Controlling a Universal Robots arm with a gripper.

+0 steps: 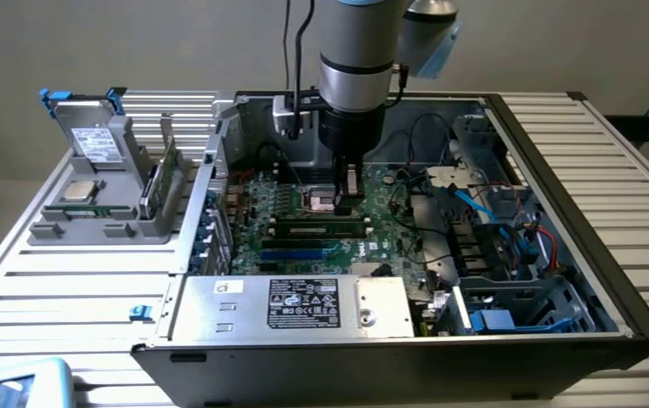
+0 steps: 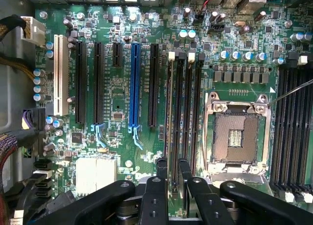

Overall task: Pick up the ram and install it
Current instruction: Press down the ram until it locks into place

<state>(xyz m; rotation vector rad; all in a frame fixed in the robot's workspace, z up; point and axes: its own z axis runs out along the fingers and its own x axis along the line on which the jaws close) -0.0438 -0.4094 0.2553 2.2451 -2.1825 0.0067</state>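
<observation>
The gripper (image 2: 172, 178) hangs straight down inside the open computer case (image 1: 551, 161). Its fingers are still part open at the top edge of the ram (image 1: 322, 228) and do not yet grip it. The ram stands on edge in one of the long memory slots of the motherboard (image 2: 117, 112), so the slot keeps the thin board upright. Whether it is fully seated I cannot tell.

Just beside the slots lies the empty processor socket (image 2: 237, 137) with its metal frame, and a further bank of dark slots sits beyond it. On the other side run the taller expansion slots, one of them blue (image 2: 134, 83).

Room is tight low down. Loose cables (image 1: 506, 229) crowd the exterior view's right, and the power supply (image 1: 301, 306) lies near the front. Straight above, the way is open.

Outside the case, on the slatted worktop (image 1: 596, 153), a grey holder (image 1: 87, 225) carries a drive, a square chip and another green board.
</observation>
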